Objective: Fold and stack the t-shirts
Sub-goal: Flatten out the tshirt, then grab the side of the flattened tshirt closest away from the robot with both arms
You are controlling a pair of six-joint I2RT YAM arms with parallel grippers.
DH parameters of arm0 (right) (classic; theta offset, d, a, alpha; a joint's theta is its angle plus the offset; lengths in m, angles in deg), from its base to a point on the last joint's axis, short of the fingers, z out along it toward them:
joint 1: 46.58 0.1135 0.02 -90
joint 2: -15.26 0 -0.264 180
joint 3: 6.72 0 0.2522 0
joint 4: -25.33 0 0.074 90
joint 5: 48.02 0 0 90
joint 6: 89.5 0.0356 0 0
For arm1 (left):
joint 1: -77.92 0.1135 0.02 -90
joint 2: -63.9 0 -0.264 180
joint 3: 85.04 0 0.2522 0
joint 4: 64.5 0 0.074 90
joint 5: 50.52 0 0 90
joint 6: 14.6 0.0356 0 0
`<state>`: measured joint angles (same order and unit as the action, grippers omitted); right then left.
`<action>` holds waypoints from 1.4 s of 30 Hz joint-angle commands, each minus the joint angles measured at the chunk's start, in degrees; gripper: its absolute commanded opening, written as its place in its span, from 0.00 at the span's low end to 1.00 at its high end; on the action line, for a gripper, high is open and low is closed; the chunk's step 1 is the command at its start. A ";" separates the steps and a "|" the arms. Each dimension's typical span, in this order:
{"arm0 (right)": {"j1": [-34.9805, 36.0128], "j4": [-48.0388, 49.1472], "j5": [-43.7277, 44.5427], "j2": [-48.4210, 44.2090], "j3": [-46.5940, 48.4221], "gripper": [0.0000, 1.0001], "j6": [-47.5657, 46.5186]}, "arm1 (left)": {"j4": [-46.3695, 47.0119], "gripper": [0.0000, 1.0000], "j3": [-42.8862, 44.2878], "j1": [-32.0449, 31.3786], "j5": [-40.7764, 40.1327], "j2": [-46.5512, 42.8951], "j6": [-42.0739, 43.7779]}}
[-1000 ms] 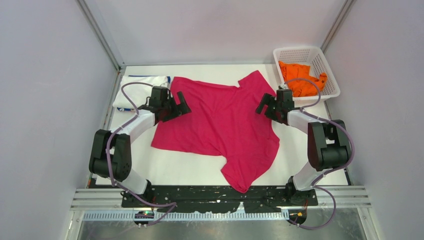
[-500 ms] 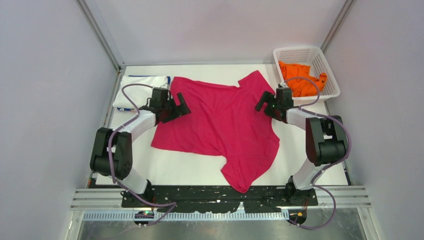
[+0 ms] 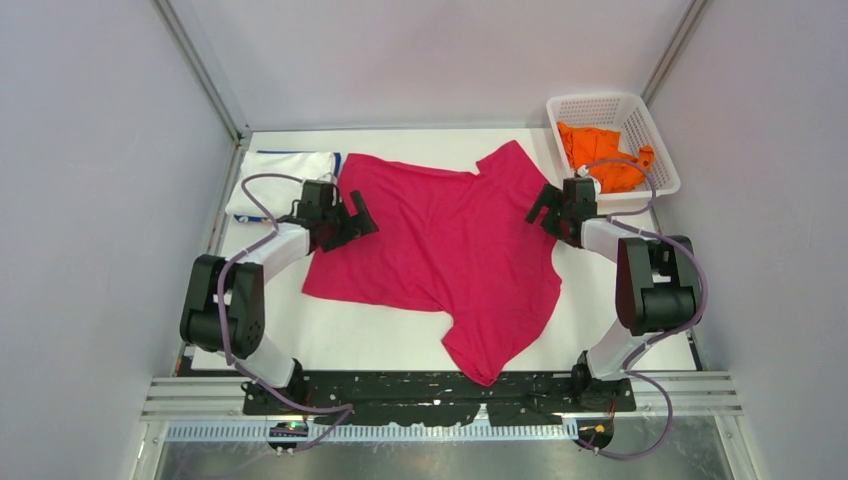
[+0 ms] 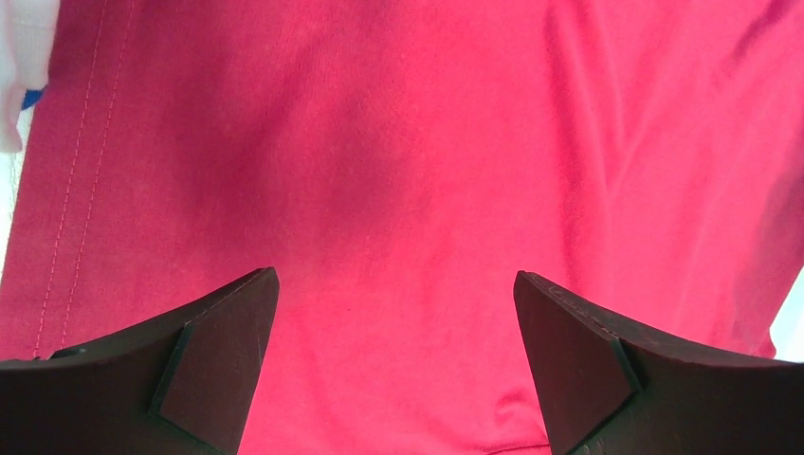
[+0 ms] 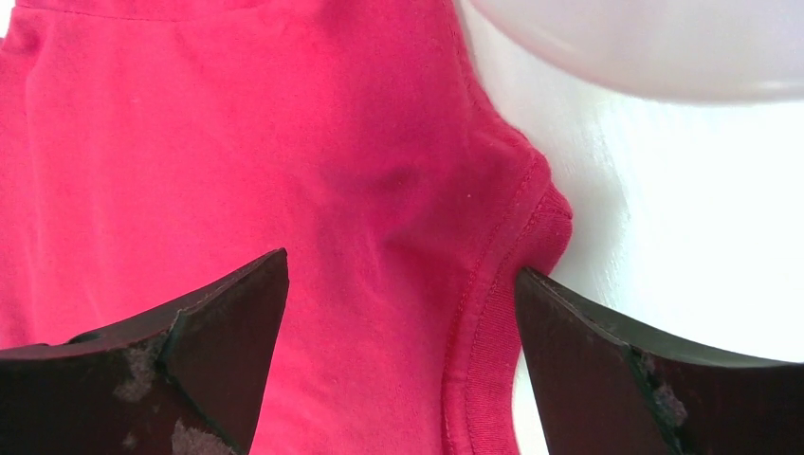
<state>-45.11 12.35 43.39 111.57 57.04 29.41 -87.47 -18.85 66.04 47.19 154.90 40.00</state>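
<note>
White t-shirt (image 3: 283, 182): folded at the far left of the table (image 3: 620, 300), with a blue edge along its far side. Its right end lies just beside the magenta shirt's far-left corner. In the left wrist view a sliver of it (image 4: 21, 66) shows in the upper left corner.

Left gripper (image 3: 362, 215): jaws spread wide and holding nothing, low over the left edge of the magenta shirt. In its wrist view (image 4: 393, 313) red-pink cloth fills the whole gap between the fingers, with a stitched hem running down the left side.

Magenta-pink t-shirt (image 3: 450, 250): unfolded and spread flat in the middle of the table, between the two grippers. One sleeve points toward the far right, and another part trails toward the near edge.

Right gripper (image 3: 540, 208): jaws spread wide and empty, at the shirt's right edge. In its wrist view (image 5: 398, 313) the stitched seam of the shirt (image 5: 237, 152) runs between the fingers; the left one is over cloth, the right one over bare table.

Lattice basket (image 3: 600, 103): white plastic, upright in the far right corner.

Orange t-shirt (image 3: 600, 158): crumpled inside the basket.
</note>
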 commanded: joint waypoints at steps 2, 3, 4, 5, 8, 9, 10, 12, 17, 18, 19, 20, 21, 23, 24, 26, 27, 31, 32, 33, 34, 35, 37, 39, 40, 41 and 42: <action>-0.55 -3.01 3.49 -1.46 -0.81 0.96 0.26 | 1.60 1.00 -1.31 0.44 -0.32 -2.00 -0.49; -0.65 -4.08 3.63 -0.86 -0.27 0.96 0.18 | 1.49 1.00 -1.60 0.41 -0.13 -1.83 -0.73; -0.67 -4.55 3.19 -0.55 0.67 0.96 0.01 | 1.57 1.00 -1.95 0.40 0.14 -1.72 -0.87; -0.66 -4.46 2.69 -0.15 0.96 0.96 -0.03 | 1.75 1.00 -2.33 0.40 0.40 -1.63 -1.02; -0.66 -4.21 2.28 -0.25 1.48 0.95 0.12 | 1.98 1.00 -3.68 0.50 0.65 -1.88 -1.43; -0.66 -4.34 2.37 -0.56 1.49 0.95 0.11 | 2.05 1.00 -4.07 0.54 0.65 -2.07 -1.43; -0.67 -4.72 2.33 -0.80 1.55 0.95 -0.12 | 1.87 1.00 -4.42 0.54 0.64 -2.57 -1.44; -0.68 -5.41 1.92 -2.03 1.79 0.96 -0.79 | 1.34 1.00 -4.88 0.62 0.50 -3.68 -1.29; 0.20 -9.44 0.09 -8.35 3.44 0.95 -3.84 | -1.26 1.00 -7.16 0.63 -2.24 -10.48 -2.23; 1.05 -11.22 0.57 -9.40 3.64 0.95 -5.00 | -2.47 1.00 -8.18 0.57 -3.53 -12.61 -2.94; 1.50 -12.24 1.08 -11.72 3.63 0.95 -5.48 | -4.07 1.00 -9.05 0.62 -5.29 -14.56 -3.97; 2.35 -14.04 1.24 -12.80 3.42 0.95 -6.53 | -6.92 1.00 -9.93 0.63 -6.84 -16.88 -5.05; 2.81 -14.79 1.41 -15.12 3.12 0.95 -7.47 | -9.11 1.00 -11.03 0.60 -9.72 -19.17 -5.98; 4.45 -16.71 2.29 -18.51 1.22 0.95 -8.49 | -13.35 1.00 -13.43 0.57 -14.55 -23.72 -8.07; 5.50 -18.21 2.68 -20.74 0.66 0.95 -8.81 | -15.57 1.00 -14.66 0.61 -17.15 -25.95 -9.00; 6.82 -19.22 3.30 -23.75 -1.20 0.95 -9.20 | -19.21 1.00 -17.73 0.87 -22.32 -30.41 -10.65; 7.07 -19.44 2.78 -24.74 -2.47 0.95 -8.99 | -20.62 1.00 -19.14 1.28 -23.69 -32.25 -11.21; 8.01 -19.44 1.13 -29.35 -5.02 0.95 -8.55 | -22.36 0.96 -24.21 4.04 -25.05 -37.01 -12.34; 8.37 -19.65 1.09 -30.20 -5.18 0.95 -8.62 | -21.86 0.91 -25.01 4.71 -24.79 -37.14 -12.74; 8.59 -20.04 1.11 -30.52 -5.37 0.95 -8.92 | -20.93 0.84 -25.70 5.26 -24.51 -36.90 -13.08; 8.95 -20.25 1.12 -30.97 -5.45 0.95 -9.07 | -19.78 0.79 -26.09 5.56 -24.35 -36.56 -13.76; 9.19 -20.67 1.46 -31.12 -5.51 0.96 -9.25 | -18.54 0.74 -26.42 5.83 -24.21 -35.99 -14.11; 10.02 -21.09 1.90 -31.44 -5.93 0.95 -9.47 | -14.62 0.69 -27.22 5.96 -23.40 -34.79 -14.75; 11.77 -21.62 2.56 -31.67 -6.30 0.95 -9.72 | -10.87 0.65 -27.71 6.15 -22.89 -33.47 -15.78; 12.27 -21.92 3.17 -31.70 -6.35 0.95 -9.85 | -9.50 0.63 -27.91 6.27 -23.32 -32.67 -16.42; 13.17 -22.72 3.47 -31.78 -6.46 0.96 -9.93 | -8.65 0.58 -27.98 6.48 -23.84 -31.69 -16.82; 13.54 -23.17 4.07 -31.79 -6.43 0.96 -9.99 | -8.12 0.54 -27.79 6.78 -24.17 -30.61 -16.95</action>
<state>-33.57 -9.57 45.36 81.52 50.46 20.67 -103.23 -46.52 71.81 25.05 121.85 25.64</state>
